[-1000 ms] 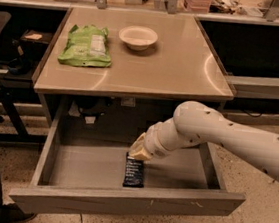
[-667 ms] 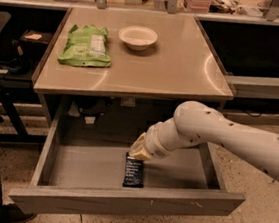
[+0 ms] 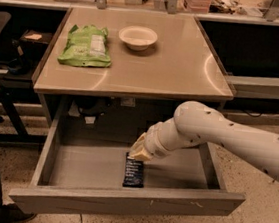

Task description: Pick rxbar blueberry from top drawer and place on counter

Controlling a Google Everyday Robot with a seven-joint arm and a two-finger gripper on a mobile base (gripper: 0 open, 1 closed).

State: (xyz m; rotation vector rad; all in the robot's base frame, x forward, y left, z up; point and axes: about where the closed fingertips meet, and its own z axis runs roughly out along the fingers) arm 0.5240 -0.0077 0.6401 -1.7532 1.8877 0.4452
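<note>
So the tool (image 3: 140, 153) is sitting low in the middle of the frame, right over the upper end of the rxbar blueberry (image 3: 134, 173). It's hiding that end, so I can't tell how open it is or whether it's gripping anything. I can't tell if that's different from a second ago either. The bar is lying flat on the top drawer (image 3: 119, 204) floor, long axis running front-to-back, below the desk (image 3: 159, 70).
</note>
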